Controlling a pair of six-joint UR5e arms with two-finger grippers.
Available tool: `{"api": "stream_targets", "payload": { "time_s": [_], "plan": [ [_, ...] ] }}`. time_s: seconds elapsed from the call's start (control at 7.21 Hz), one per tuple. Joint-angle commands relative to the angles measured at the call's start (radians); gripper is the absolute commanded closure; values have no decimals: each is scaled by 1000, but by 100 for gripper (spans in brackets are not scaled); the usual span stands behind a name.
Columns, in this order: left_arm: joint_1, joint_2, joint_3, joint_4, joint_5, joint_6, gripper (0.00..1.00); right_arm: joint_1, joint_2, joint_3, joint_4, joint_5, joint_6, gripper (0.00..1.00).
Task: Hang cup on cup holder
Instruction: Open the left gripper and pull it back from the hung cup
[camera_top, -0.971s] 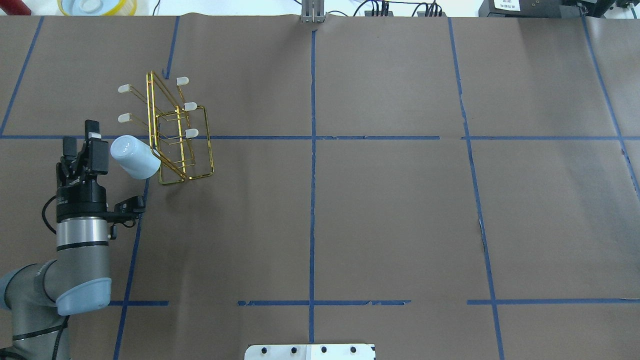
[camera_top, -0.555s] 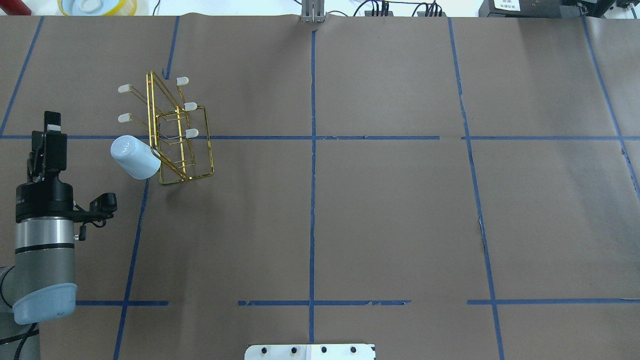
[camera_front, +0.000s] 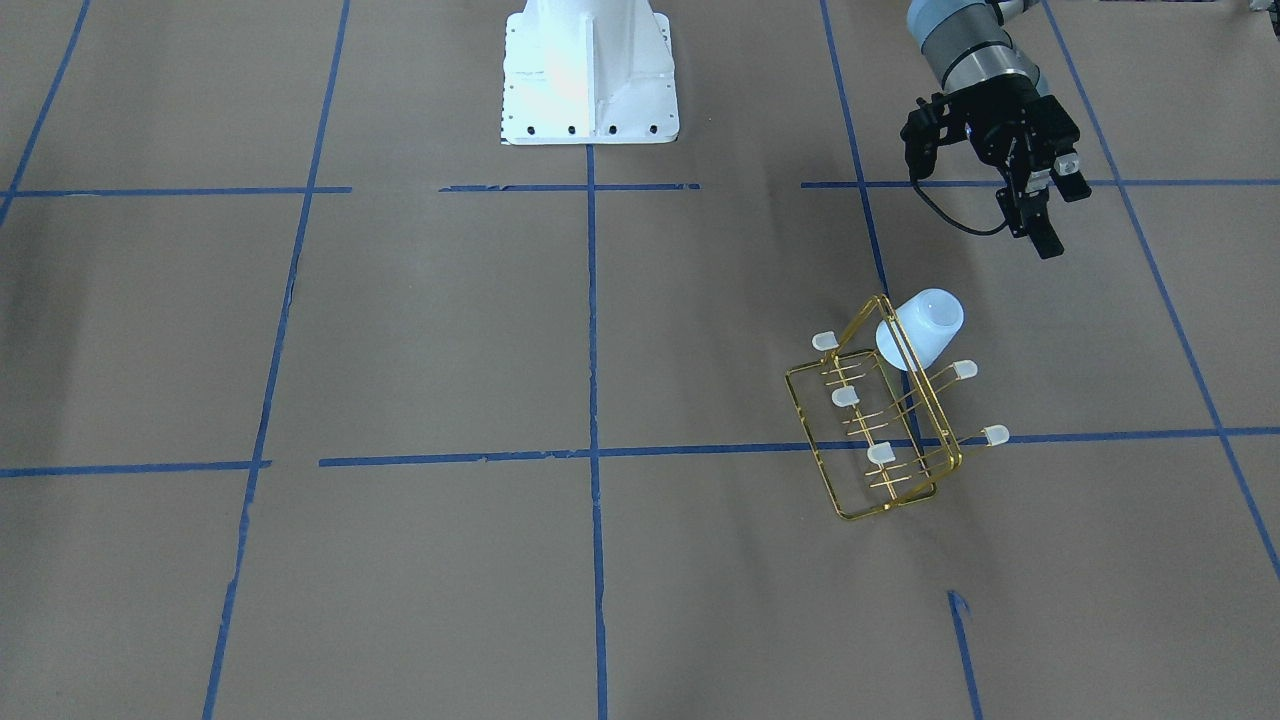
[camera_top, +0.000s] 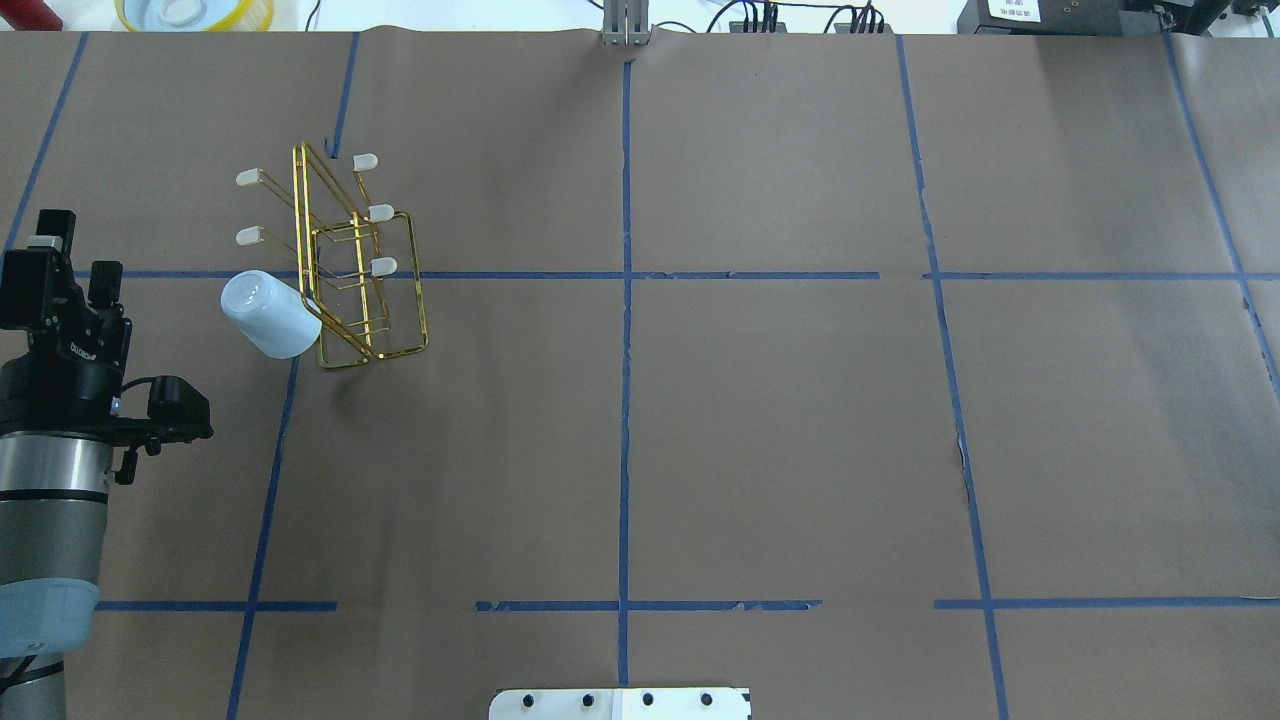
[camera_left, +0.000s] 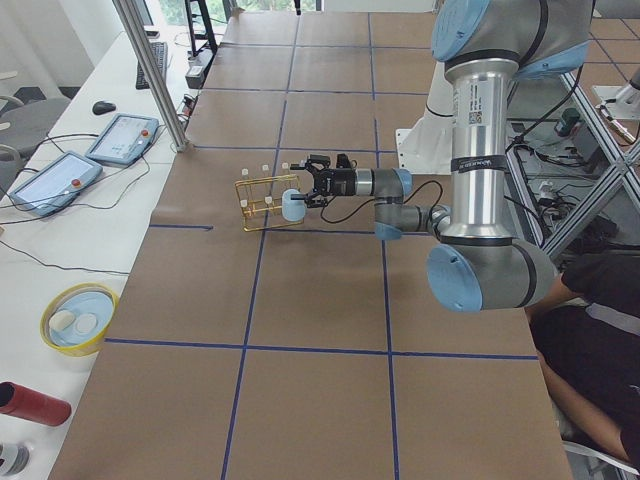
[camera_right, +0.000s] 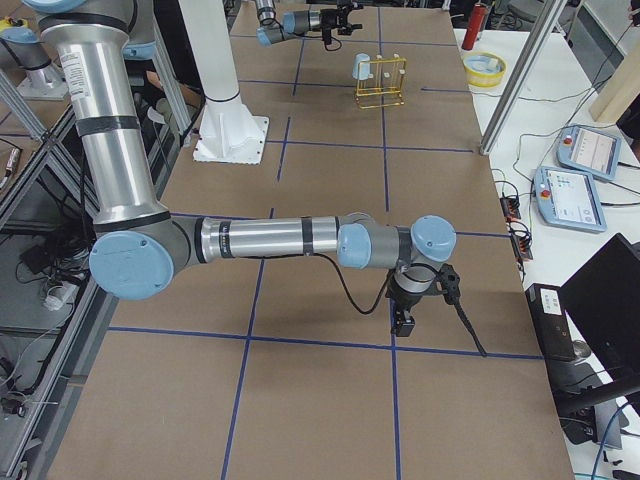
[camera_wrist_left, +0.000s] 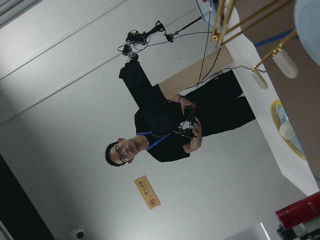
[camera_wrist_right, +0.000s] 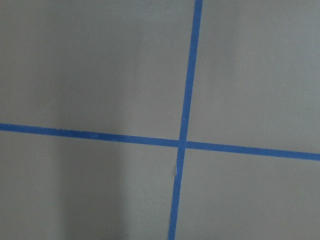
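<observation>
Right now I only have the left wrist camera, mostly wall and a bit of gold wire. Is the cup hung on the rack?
Observer: Yes. The cup sits tilted, mouth toward the frame, over a prong at the corner of the rack nearest the left arm.
Operator: Is the left hand holding it?
Observer: No. The left hand is open and apart from the cup, out to its side.
Operator: And the right hand?
Observer: The right hand hangs low over the table, far from the rack; I can't tell if it's open.
</observation>
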Motion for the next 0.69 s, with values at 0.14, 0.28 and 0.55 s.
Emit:
{"api": "stream_targets", "payload": {
  "time_s": [0.14, 0.28, 0.55],
  "plan": [
    [-14, 25, -17, -85, -231, -591, 0, 0, 0, 0, 0, 0, 0, 0],
    [-25, 23, -20, -85, -297, -752, 0, -1, 0, 0, 0, 0, 0, 0],
    [-27, 23, -21, -85, -467, -1146, 0, 0, 0, -1, 0, 0, 0, 0]
  ]
}}
